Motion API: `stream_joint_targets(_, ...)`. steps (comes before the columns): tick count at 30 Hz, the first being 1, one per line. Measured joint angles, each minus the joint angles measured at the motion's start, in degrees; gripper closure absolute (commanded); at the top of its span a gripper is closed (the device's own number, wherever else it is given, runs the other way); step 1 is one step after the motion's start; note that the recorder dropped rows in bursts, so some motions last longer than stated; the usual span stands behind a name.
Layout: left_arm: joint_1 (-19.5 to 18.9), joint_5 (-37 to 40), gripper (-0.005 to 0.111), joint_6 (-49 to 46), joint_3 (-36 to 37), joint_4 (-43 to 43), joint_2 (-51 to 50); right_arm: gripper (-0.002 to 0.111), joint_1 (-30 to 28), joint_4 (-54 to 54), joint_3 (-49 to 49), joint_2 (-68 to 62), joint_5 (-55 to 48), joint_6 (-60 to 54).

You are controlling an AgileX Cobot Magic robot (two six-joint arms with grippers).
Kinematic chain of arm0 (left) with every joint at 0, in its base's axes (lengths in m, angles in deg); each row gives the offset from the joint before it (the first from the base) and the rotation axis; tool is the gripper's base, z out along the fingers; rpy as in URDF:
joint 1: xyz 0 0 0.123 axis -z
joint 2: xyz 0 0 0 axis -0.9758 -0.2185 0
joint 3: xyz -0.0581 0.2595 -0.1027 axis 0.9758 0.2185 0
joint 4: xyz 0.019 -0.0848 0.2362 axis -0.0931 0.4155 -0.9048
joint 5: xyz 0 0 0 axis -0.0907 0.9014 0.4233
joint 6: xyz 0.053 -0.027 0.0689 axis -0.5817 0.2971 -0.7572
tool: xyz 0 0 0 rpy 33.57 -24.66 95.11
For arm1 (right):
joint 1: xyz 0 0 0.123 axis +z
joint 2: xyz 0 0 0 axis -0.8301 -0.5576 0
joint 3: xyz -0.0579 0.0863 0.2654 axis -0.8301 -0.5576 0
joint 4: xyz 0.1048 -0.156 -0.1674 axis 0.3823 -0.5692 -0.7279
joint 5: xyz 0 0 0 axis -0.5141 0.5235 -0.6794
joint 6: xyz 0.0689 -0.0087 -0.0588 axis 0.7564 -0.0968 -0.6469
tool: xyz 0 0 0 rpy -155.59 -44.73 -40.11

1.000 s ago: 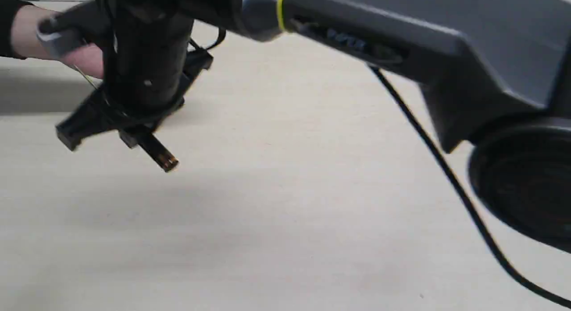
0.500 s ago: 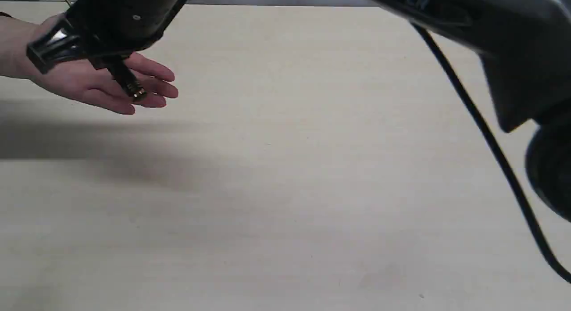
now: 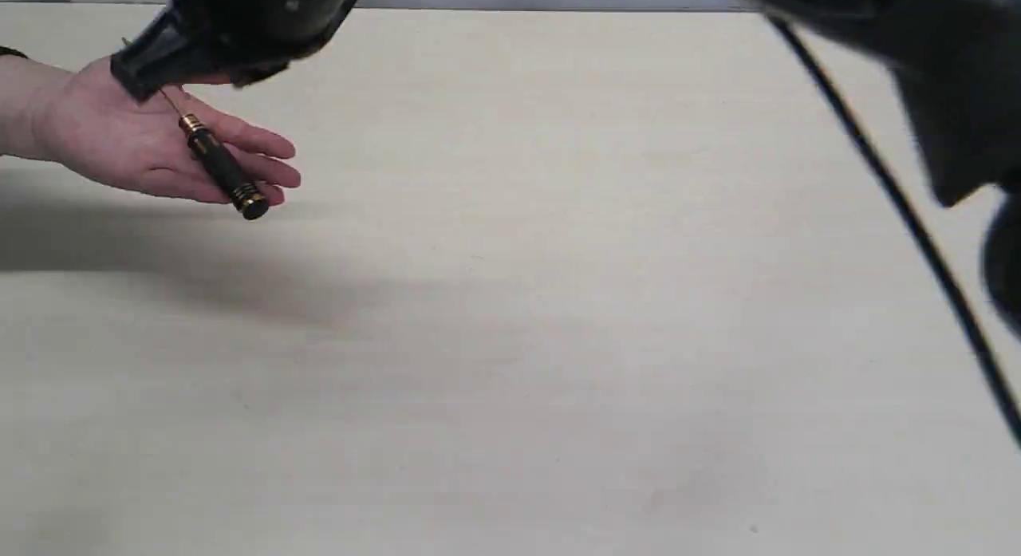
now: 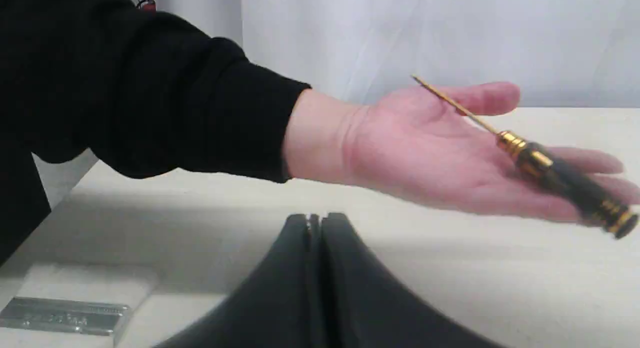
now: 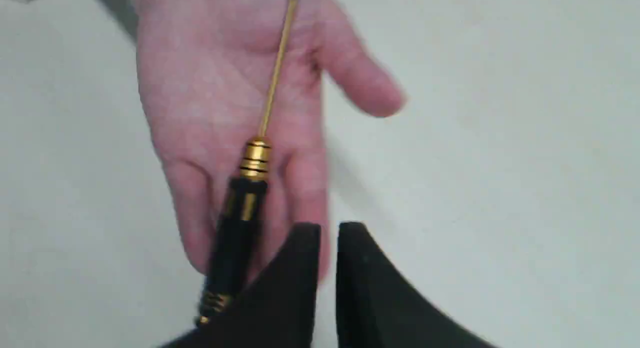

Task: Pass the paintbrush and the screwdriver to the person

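1 screwdriver (image 3: 219, 163) lies across 1 open, palm-up hand (image 3: 112, 141), held over the far left of the pale worktop (image 3: 558, 301). Its black handle rests on the fingers, with the gold-banded end jutting past the fingertips. The thin gold shaft runs back over the palm.

2 pincers show. The right pincer (image 5: 329, 233) hangs just above the hand, its jaws a narrow slit apart with nothing between them. The left pincer (image 4: 316, 223), apart from the hand, has its jaws pressed together, empty.

In the exterior view the right pincer is blurred, cut off at the top edge, and hides the middle of the shaft.
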Motion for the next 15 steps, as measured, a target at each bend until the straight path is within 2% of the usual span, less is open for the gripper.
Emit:
stream_joint_targets(4,0.0,0.0,0.107,0.0,0.0,0.0,0.0,0.104,-0.6,-4.7,-0.8,8.5,1.2,2.7)
stream_joint_targets(8,0.0,0.0,0.107,0.0,0.0,0.0,0.0,0.104,-0.6,-14.5,-5.9,19.9,3.8,11.5)
stream_joint_targets(11,0.0,0.0,0.107,0.0,0.0,0.0,0.0,0.104,-0.6,-23.5,-14.6,30.9,4.3,18.7)
stream_joint_targets(15,0.0,0.0,0.107,0.0,0.0,0.0,0.0,0.104,-0.6,-29.2,-32.8,48.6,9.2,24.4)
